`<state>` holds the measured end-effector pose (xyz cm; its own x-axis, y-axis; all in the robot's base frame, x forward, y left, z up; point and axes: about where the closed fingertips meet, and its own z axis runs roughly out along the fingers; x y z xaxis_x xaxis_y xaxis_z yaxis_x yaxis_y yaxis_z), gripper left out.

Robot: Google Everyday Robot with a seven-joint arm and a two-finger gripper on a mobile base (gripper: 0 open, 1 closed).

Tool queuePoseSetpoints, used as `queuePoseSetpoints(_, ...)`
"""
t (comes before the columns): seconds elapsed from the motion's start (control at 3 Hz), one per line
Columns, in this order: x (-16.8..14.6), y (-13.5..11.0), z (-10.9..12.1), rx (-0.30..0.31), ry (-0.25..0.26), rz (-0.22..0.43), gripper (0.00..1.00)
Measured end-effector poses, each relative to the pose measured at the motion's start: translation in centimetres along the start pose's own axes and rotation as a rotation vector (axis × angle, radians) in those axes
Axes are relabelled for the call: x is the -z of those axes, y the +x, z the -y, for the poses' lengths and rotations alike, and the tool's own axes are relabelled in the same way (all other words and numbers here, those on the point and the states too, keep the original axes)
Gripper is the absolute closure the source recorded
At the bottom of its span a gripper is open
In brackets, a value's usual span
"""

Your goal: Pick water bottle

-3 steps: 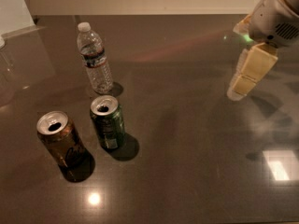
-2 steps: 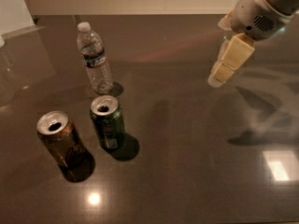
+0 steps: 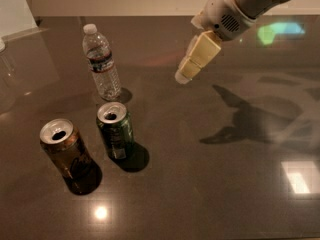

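The water bottle (image 3: 102, 62) stands upright at the back left of the dark table (image 3: 210, 184). It is clear and ribbed, with a white cap and a dark label band. My gripper (image 3: 184, 76) hangs above the table to the right of the bottle, well apart from it and at about the bottle's height in the picture. Its cream-coloured fingers (image 3: 199, 55) point down and to the left. It holds nothing that I can see.
A green can (image 3: 115, 130) stands open-topped in front of the bottle. A brown can (image 3: 68, 155) stands to its left. The arm's shadow (image 3: 250, 119) falls on the table at the right. A white wall runs behind the table's far edge.
The arm and gripper have moved left across the table toward the bottle. The bottle and both cans have not moved.
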<state>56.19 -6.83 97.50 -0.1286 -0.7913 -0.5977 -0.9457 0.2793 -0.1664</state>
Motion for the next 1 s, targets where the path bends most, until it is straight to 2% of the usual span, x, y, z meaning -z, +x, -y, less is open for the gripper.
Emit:
queuePoseSetpoints(0.33,-2.7,-4.6,-1.0,0.036,-0.002,0.080,0.00)
queuePoseSetpoints(0.67,-5.5,-8.1,-0.9,0.044,0.009,0.134,0.00)
queuePoseSetpoints(1.0,-8.3,-10.7,-0.4,0.025,0.004,0.169,0.00)
